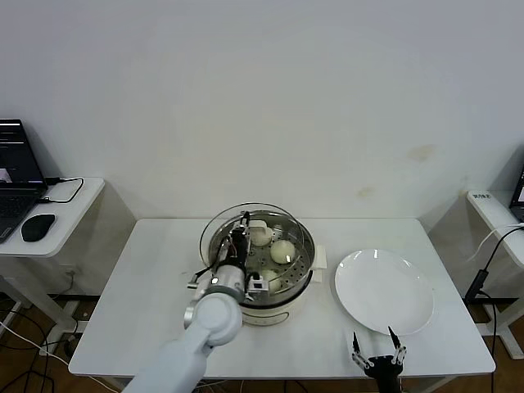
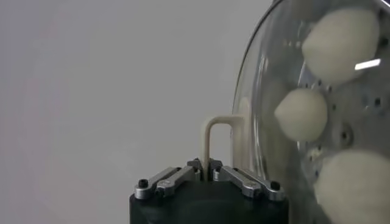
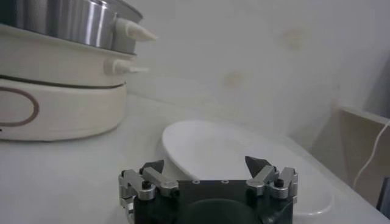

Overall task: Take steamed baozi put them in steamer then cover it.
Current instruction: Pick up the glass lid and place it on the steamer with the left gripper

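The left gripper (image 2: 207, 165) has its jaws pinched together on the cream-white oblong handle (image 2: 217, 137) of the cover (image 2: 268, 91), a loop-shaped handle rising from between the two metal fingertips. The cover is a round pane of clear glass with a thin metal rim, and in the left wrist view it stands on edge beside the gripper. Through the glass, three of the steamed baozi (image 2: 301, 114) appear as smooth, cream-white, rounded buns, resting on a shiny perforated metal tray.

From the head view, the left gripper (image 1: 240, 233) reaches in over the steamer (image 1: 260, 266), holding the cover (image 1: 255, 214) tilted above the pot's far-left side, its rim showing as a pale arc behind the pot. The steamer is a round stainless-steel pot on a cream-white base, standing near the middle of the white table (image 1: 147, 286). The steamed baozi (image 1: 282, 250) sit inside it on the tray, small and round.

The right gripper (image 1: 377, 347) hangs low at the near edge of the table, jaws apart and holding nothing. Just beyond it lies a flat white plate (image 1: 383, 291), to the right of the steamer and bare. In the right wrist view the open fingertips (image 3: 256, 164) frame the plate (image 3: 219, 152), with the steamer's base (image 3: 61, 103) off to one side.

A laptop (image 1: 16, 176) and mouse (image 1: 38, 227) sit on a side desk at far left.
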`<state>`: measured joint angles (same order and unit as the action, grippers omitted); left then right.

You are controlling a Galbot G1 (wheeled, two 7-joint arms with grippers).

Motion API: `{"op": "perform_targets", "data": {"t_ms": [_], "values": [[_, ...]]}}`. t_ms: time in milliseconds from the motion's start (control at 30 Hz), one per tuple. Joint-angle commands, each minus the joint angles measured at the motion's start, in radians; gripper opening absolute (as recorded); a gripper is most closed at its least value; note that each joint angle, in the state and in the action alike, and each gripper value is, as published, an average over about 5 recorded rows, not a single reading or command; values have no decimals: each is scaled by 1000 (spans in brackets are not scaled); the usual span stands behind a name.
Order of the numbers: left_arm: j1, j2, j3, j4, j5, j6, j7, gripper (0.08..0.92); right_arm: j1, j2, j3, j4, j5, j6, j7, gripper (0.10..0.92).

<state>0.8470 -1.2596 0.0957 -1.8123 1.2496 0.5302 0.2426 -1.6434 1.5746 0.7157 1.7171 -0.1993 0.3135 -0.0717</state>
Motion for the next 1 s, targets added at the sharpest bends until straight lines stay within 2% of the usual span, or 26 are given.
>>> {"op": "perform_targets", "data": {"t_ms": [33, 1000], "values": [[-17, -79, 41, 32, 70, 10, 26, 138, 3, 3, 1, -11, -16, 4, 4, 823], [61, -113, 5, 36, 118, -20, 15, 138, 4, 3, -17, -28, -30, 13, 0, 823]]}}
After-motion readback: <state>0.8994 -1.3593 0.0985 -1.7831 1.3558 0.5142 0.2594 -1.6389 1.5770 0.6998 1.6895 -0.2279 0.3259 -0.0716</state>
